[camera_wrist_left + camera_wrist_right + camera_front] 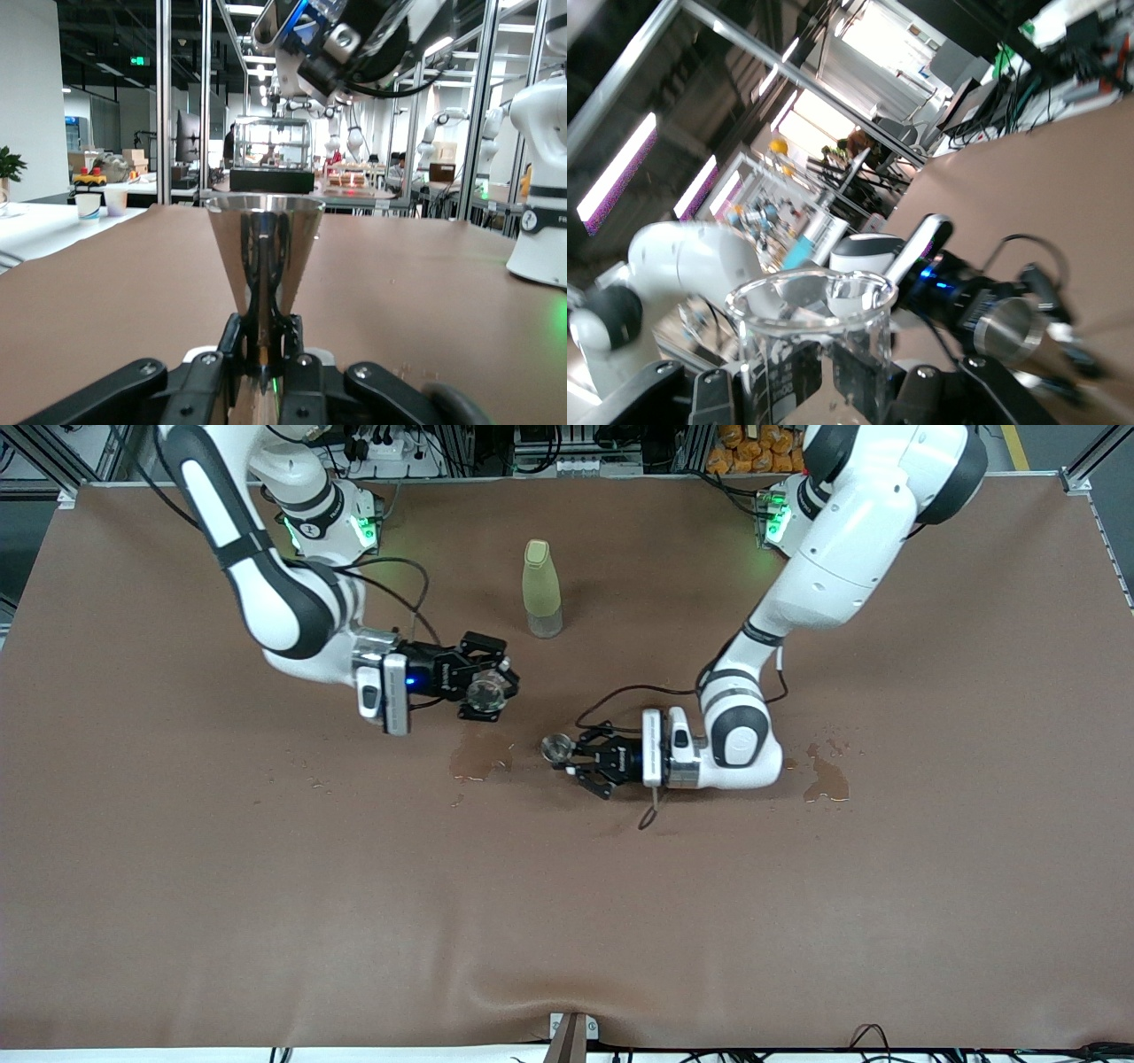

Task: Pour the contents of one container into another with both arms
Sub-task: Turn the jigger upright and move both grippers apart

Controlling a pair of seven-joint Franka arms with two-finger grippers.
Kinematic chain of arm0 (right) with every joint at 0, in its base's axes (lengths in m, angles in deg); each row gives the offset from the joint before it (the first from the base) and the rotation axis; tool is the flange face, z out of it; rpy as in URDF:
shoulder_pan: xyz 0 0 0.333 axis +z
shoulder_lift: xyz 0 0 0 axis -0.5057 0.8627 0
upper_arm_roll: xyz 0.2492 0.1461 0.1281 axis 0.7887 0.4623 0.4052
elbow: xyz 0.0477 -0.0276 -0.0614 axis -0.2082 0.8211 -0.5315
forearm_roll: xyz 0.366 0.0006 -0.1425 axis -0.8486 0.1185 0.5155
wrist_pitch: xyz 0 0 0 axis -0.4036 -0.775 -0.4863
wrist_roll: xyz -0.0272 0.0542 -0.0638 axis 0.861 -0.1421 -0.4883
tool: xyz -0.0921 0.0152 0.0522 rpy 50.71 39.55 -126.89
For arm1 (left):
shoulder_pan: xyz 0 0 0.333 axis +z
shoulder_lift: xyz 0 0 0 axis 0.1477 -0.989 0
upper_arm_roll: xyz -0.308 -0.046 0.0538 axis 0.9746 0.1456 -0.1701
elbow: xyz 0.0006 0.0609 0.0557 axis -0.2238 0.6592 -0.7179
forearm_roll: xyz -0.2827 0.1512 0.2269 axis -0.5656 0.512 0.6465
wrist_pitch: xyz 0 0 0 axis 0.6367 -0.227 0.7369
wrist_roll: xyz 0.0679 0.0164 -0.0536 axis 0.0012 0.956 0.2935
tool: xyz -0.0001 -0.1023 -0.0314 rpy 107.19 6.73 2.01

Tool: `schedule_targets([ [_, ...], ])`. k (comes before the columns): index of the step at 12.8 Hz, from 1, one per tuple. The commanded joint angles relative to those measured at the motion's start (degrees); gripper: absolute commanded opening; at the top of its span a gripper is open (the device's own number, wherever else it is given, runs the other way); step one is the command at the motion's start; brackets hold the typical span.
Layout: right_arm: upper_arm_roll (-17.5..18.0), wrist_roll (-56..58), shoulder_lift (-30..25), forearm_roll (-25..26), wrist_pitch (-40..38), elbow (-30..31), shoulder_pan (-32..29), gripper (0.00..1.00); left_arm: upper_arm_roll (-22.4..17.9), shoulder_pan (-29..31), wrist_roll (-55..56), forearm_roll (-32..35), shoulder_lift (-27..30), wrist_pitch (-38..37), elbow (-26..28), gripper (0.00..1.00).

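Note:
My left gripper (569, 758) is shut on a small conical metal cup (556, 747), which stands upright low over the brown table. In the left wrist view the metal cup (264, 252) rises between the fingers (237, 341). My right gripper (489, 687) is shut on a clear glass beaker (485, 694), held in the air beside the cup, toward the right arm's end. In the right wrist view the glass beaker (811, 341) sits tilted in the grip, with the metal cup (1007, 329) and the left gripper past it.
A yellow-green bottle (541, 589) stands upright farther from the front camera than both grippers. A wet patch (478, 760) lies on the table under the beaker. Another wet patch (828, 779) lies beside the left arm's wrist. A loose cable (651, 815) hangs by the left gripper.

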Motion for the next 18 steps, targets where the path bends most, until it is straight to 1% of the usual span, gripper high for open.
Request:
schedule_targets([
  [1,-5.59,9.65,-1.61,7.57,-6.48,1.36,-1.45,0.00,0.76,5.69,1.83,6.21,1.51,-0.55,1.54,0.00],
  [4,-17.45,16.70,-1.26,22.68,-17.28,1.19,-1.89,0.00,0.76,12.62,3.33,11.65,1.69,-2.47,1.45,0.00],
  [5,-21.14,18.89,-1.00,25.86,-20.89,1.02,-1.98,0.00,0.85,15.70,3.42,14.90,1.77,-3.87,1.36,0.00],
  [6,-24.23,21.61,-0.56,29.02,-24.15,0.58,-2.41,0.00,0.85,18.69,3.51,17.19,1.69,-6.41,1.45,0.00],
  [8,-28.81,28.11,0.84,35.43,-28.12,-1.26,-4.16,0.00,0.85,24.75,3.60,20.54,1.60,-11.77,1.63,0.00],
  [11,-31.37,37.69,4.79,41.16,-35.50,-4.86,-9.34,0.00,0.76,33.63,3.68,28.61,1.42,-17.92,1.54,0.00],
  [12,-31.46,41.20,5.85,43.27,-37.08,-6.62,-11.36,0.00,0.68,36.62,3.68,31.34,1.07,-20.47,1.80,0.00],
  [14,-31.64,46.39,8.92,45.83,-41.03,-10.57,-15.14,0.00,0.76,42.33,3.51,37.49,0.46,-22.60,1.63,0.00],
  [15,-31.64,49.73,10.59,46.19,-42.62,-11.89,-16.90,0.00,0.76,43.32,3.60,38.21,0.37,-23.13,1.45,0.00],
  [17,-31.64,52.65,14.02,47.24,-46.14,-14.10,-18.93,0.00,0.24,44.38,3.51,38.57,0.10,-24.27,1.89,0.00],
  [18,-31.64,54.23,15.25,47.25,-46.59,-14.71,-19.46,0.00,0.24,45.69,3.68,41.18,-0.07,-24.97,2.07,0.00],
])
